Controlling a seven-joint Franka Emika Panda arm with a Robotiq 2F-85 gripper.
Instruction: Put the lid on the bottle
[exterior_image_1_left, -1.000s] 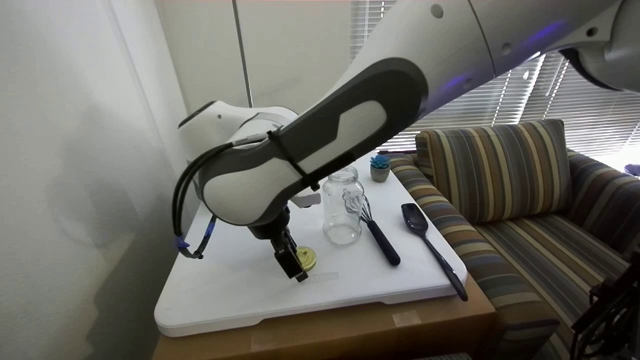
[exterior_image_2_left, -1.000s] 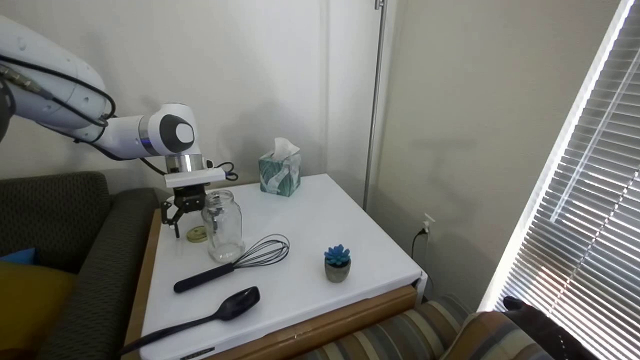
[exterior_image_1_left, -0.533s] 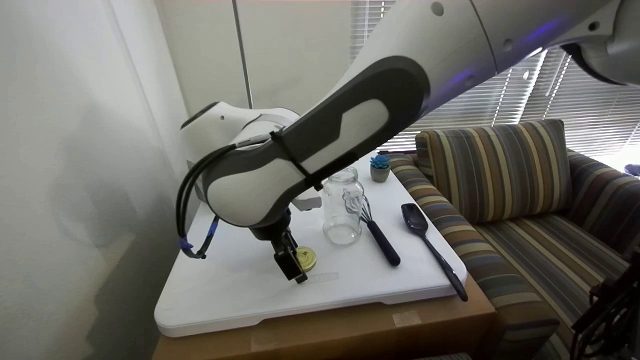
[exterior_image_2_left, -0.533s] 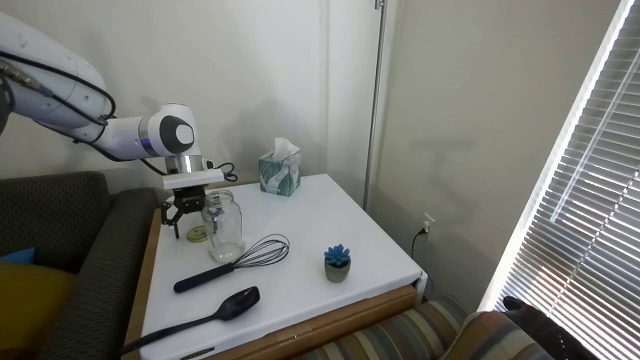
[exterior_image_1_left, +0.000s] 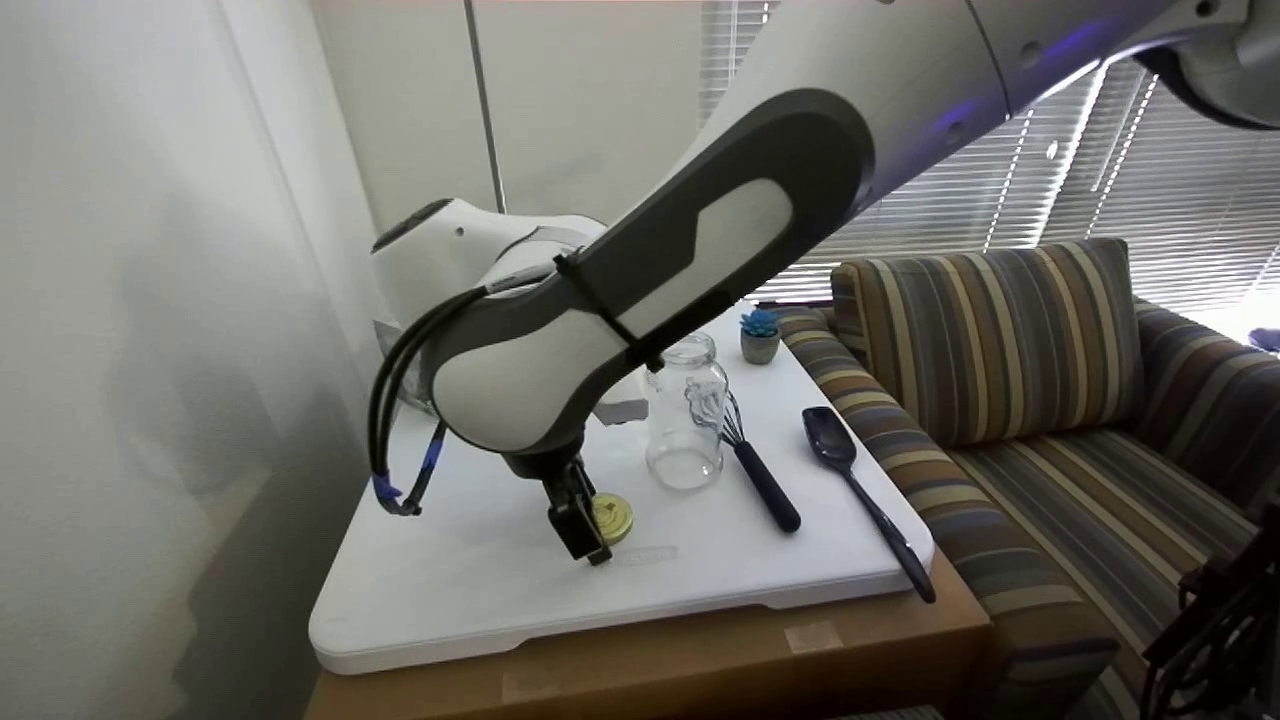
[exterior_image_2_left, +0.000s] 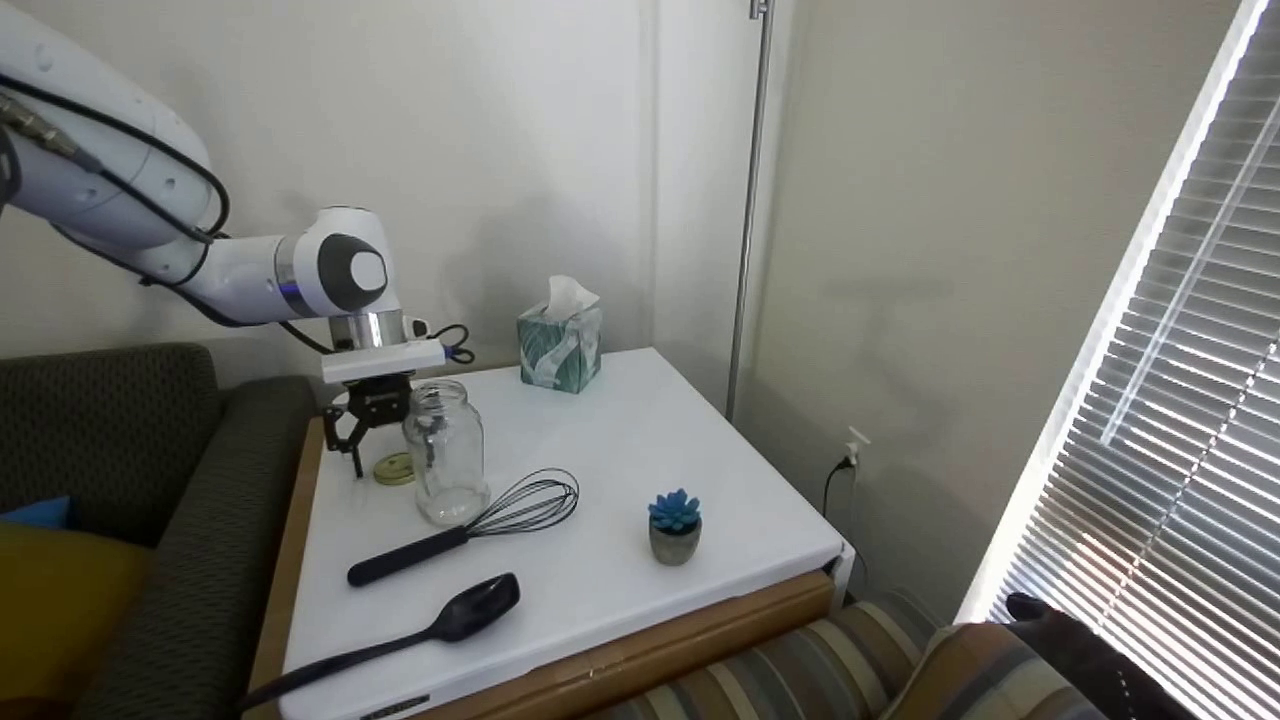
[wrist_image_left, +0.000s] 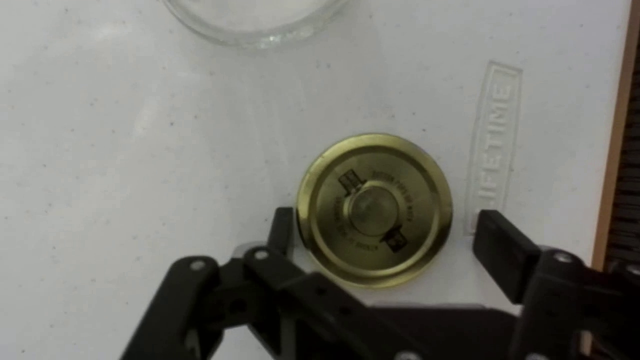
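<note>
The lid is a flat round yellow-green disc with a darker centre, lying on the white table. It shows in both exterior views, partly covered by the gripper in one of them. My gripper is open, with one finger on each side of the lid. In the wrist view the left finger is close beside the lid's edge and the right finger has a wider gap. The bottle, a clear glass jar, stands upright and open near the lid. It also shows in an exterior view; only its rounded edge shows in the wrist view.
A whisk lies beside the jar, and a black spoon lies farther out. A small potted plant and a teal tissue box stand on the table. A wall borders one side.
The arm's upper links and wrist have shifted and tilted slightly. The fingertips have moved only a little beside the lid. The lid and the jar have not moved.
</note>
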